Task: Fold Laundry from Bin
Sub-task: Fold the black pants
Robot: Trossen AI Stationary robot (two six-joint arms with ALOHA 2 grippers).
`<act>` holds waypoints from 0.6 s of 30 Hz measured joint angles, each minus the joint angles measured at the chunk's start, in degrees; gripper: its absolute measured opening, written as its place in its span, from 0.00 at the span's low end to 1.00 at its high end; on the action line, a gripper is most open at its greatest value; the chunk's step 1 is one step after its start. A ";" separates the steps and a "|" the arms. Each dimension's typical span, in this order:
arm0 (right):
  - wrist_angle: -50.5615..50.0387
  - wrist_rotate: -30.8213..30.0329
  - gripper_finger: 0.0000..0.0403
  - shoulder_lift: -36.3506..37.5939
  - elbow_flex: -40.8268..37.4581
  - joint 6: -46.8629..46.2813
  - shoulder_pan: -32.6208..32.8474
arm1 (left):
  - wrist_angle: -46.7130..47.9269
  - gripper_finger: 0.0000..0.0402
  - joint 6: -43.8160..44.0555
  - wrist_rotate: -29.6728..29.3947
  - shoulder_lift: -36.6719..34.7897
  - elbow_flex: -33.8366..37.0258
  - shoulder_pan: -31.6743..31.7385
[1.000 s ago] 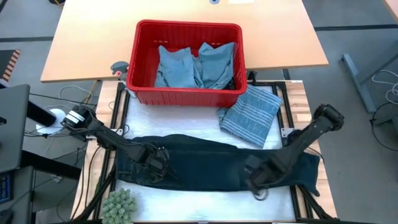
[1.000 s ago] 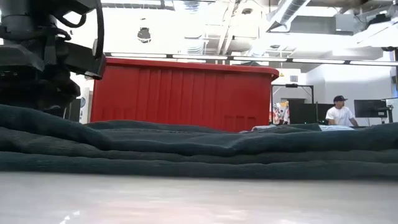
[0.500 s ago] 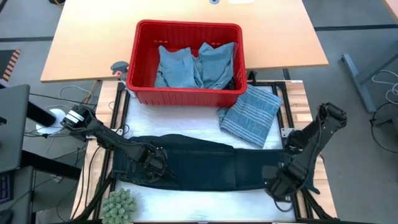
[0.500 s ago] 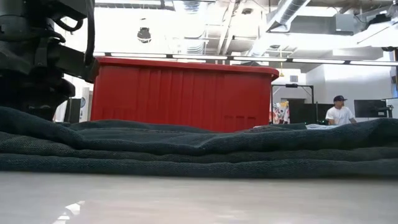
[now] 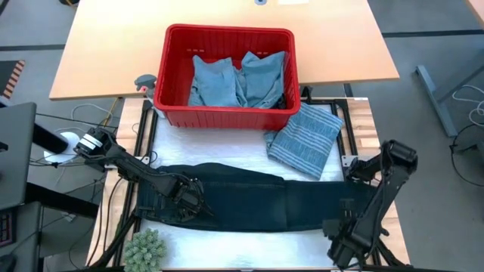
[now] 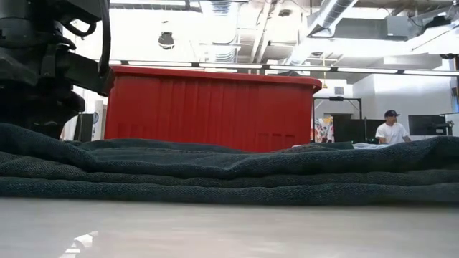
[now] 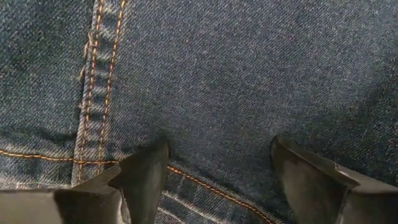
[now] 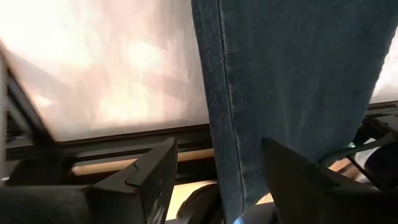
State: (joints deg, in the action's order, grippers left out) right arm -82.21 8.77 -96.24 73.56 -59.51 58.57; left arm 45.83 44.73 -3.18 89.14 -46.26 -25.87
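Dark denim jeans point(image 5: 249, 200), orange-stitched, lie flat; left hand point(image 5: 189, 200) open upon them, right hand point(image 5: 344, 240) open nearby. Two blue garments point(image 5: 238, 79) lie in the red bin point(image 5: 227, 117).

Dark jointed arms, black cabling
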 joint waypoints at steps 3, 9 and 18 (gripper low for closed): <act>-0.10 -0.96 0.63 -0.98 -1.52 1.34 -0.07 | -0.02 0.68 0.04 0.04 0.00 0.00 0.00; 2.21 1.09 0.63 -0.42 -8.83 -0.21 -1.27 | -0.09 0.68 1.01 0.35 0.00 0.02 0.00; 1.65 4.88 0.25 -0.42 -10.35 0.66 -2.19 | -0.13 0.68 1.47 -0.01 0.00 0.02 -0.02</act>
State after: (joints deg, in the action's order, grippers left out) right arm -80.55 13.65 -96.66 63.20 -58.85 56.38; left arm 45.69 46.19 -3.19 89.14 -46.24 -25.89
